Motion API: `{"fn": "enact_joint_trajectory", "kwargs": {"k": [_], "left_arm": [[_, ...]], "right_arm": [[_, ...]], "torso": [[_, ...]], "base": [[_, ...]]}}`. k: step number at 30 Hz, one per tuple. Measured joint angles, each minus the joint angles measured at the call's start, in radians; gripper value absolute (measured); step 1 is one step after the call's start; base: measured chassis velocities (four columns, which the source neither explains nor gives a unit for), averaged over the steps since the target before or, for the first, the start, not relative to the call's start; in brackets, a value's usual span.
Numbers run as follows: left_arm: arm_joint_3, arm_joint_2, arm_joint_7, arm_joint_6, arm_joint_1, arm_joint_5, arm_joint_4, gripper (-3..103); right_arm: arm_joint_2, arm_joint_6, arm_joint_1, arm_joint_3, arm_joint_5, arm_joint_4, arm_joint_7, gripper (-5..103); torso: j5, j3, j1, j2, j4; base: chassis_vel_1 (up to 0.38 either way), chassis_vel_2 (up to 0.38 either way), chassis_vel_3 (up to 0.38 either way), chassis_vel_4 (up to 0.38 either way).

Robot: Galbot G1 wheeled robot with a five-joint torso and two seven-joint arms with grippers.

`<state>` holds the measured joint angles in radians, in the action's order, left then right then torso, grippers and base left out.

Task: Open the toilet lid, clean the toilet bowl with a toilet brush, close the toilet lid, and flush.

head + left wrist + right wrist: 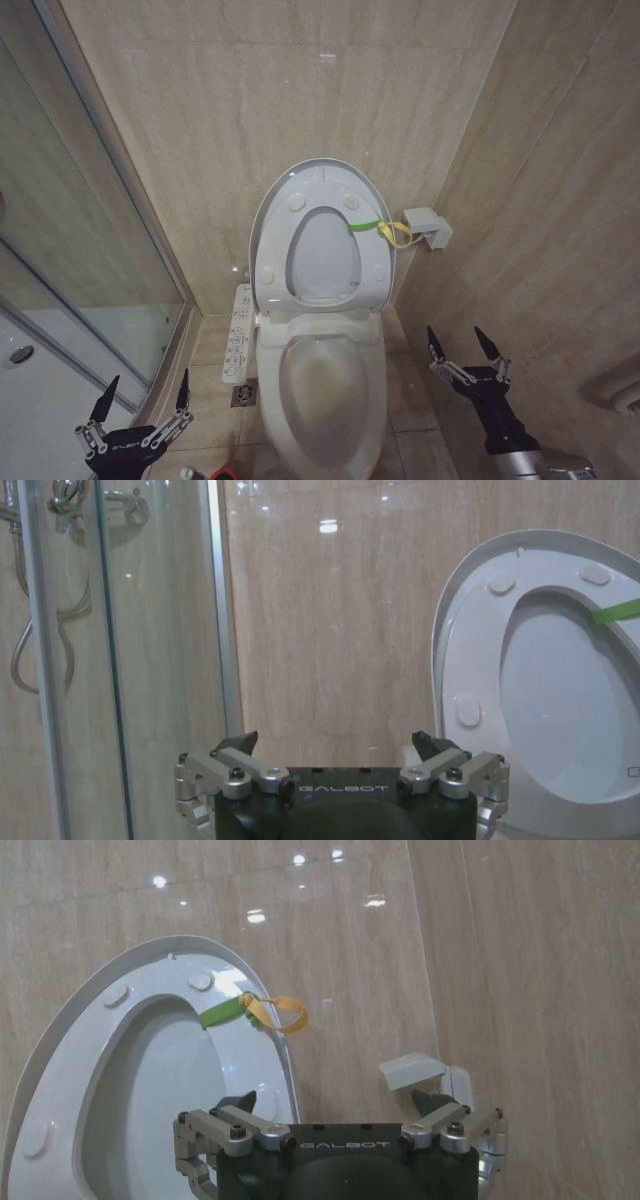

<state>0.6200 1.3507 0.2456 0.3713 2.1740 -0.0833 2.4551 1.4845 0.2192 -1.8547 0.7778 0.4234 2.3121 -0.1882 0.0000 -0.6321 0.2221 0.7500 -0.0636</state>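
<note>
The toilet lid [322, 250] stands raised against the back wall with the white seat ring [268, 250] up in front of it; a green-and-yellow band [380, 228] is tied at its right edge. Below, the toilet bowl [322, 385] lies uncovered, with a brownish stain inside. My left gripper [149, 380] hangs open low on the left, beside the bowl. My right gripper [455, 335] is open low on the right, also apart from the toilet. The wrist views show each gripper [333, 739] [333, 1096] empty, facing the raised lid [570, 697] [160, 1065]. The toilet brush is out of view.
A glass shower enclosure [70, 280] closes off the left side. A button panel [240, 330] sits on the toilet's left flank, and a floor drain [245, 393] lies below it. A small white box [428, 226] is on the right wall. Something red [225, 470] peeks in at the bottom edge.
</note>
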Motion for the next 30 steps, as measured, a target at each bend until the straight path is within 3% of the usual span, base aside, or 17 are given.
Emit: {"fn": "enact_joint_trajectory", "kwargs": {"k": [15, 30], "left_arm": [[0.000, 0.000, 0.000, 0.000, 0.000, 0.000, 0.000, 100], [0.000, 0.000, 0.000, 0.000, 0.000, 0.000, 0.000, 100]], "right_arm": [[0.000, 0.000, 0.000, 0.000, 0.000, 0.000, 0.000, 100], [0.000, 0.000, 0.000, 0.000, 0.000, 0.000, 0.000, 100]], "torso": [[0.0001, 0.000, 0.001, 0.001, -0.0001], [0.0001, 0.000, 0.000, 0.001, -0.0001]], "base": [[0.016, -0.004, -0.018, 0.001], [0.124, -0.080, -0.108, 0.078]]}}
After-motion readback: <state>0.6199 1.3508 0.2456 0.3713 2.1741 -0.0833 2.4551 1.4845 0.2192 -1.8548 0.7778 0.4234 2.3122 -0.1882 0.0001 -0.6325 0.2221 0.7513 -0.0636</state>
